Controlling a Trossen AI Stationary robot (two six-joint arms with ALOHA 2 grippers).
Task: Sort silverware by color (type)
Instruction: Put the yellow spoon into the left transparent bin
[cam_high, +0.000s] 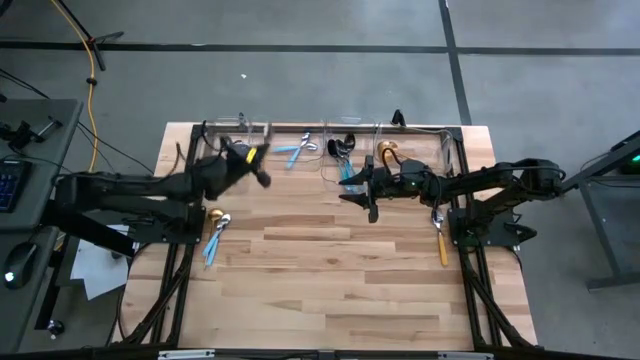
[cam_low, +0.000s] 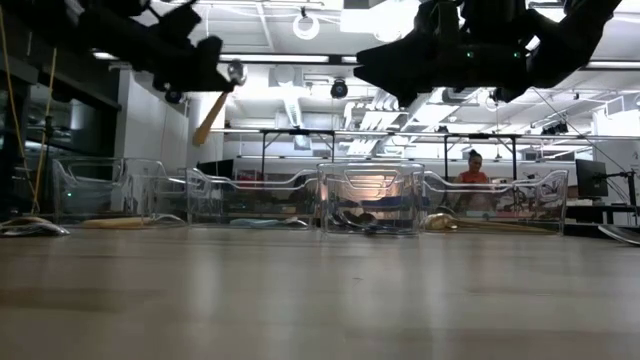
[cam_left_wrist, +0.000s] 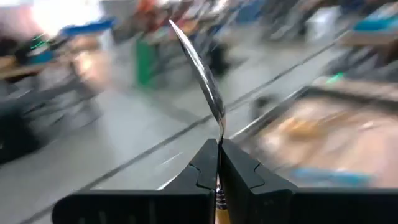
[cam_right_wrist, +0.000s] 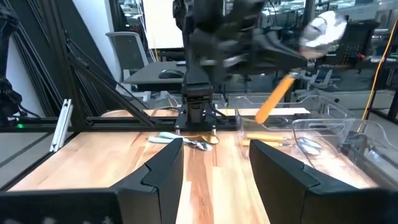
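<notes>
A workshop hall lies beyond the pale wooden bench (cam_high: 330, 270). Above its far left side, the left gripper (cam_left_wrist: 219, 163) pinches a silver-headed, orange-handled spoon (cam_low: 220, 100) over the clear plastic bins (cam_low: 370, 200). The right gripper (cam_right_wrist: 216, 163) hovers spread mid-bench, near the bins.

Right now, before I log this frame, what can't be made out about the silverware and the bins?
- Held spoon: left wrist view, motion blur; the left gripper hides its handle.
- Bins: low view, clear walls and glare leave the contents as vague shapes.
- Bin contents, high view: too small to tell spoons from forks; the right gripper covers part.
- Loose pieces: high view, too small to type.
</notes>
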